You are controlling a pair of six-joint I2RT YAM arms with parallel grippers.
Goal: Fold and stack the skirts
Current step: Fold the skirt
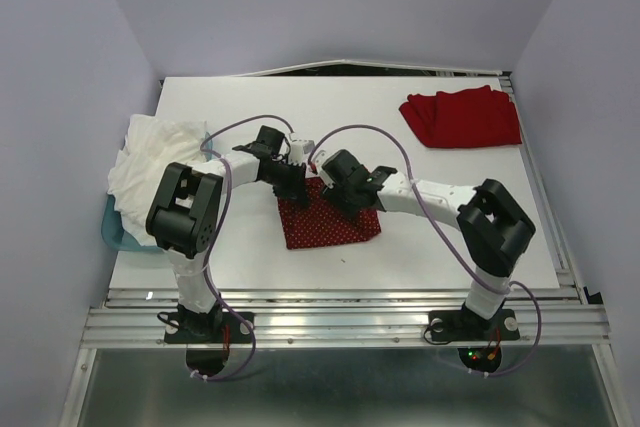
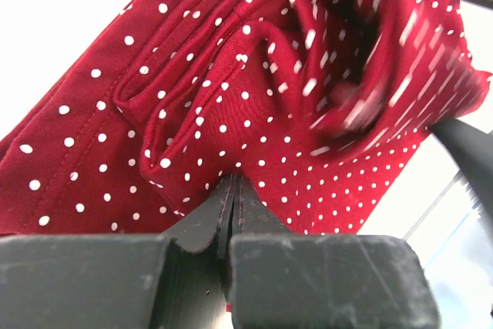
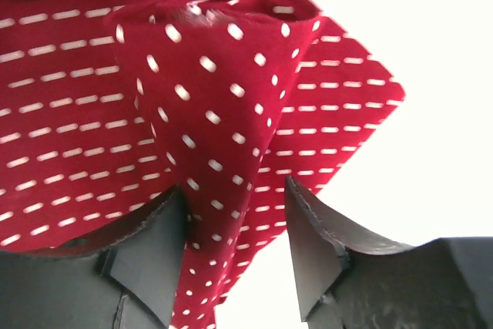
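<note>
Top view. Desk: white. Dotted skirt: dark red, lying as a rough square at the centre front of the desk, its far edge under both hands. Red skirt: plain, folded, at the far right corner, well apart from the other. White cloth: a heap at the left edge, spilling over a teal basket. Left hand and right hand: just beside each other over the far edge of the dotted skirt.

Left wrist view. Left hand: fingers pressed together, pinching a fold of the dotted skirt at their tips. The cloth bunches in ridges above the pinch; its upper right part is blurred.

Right wrist view. Right hand: fingers well apart, gripping nothing. A peaked fold of the dotted skirt hangs into the gap, against the left finger and apart from the other. The cloth behind the fold is blurred.
</note>
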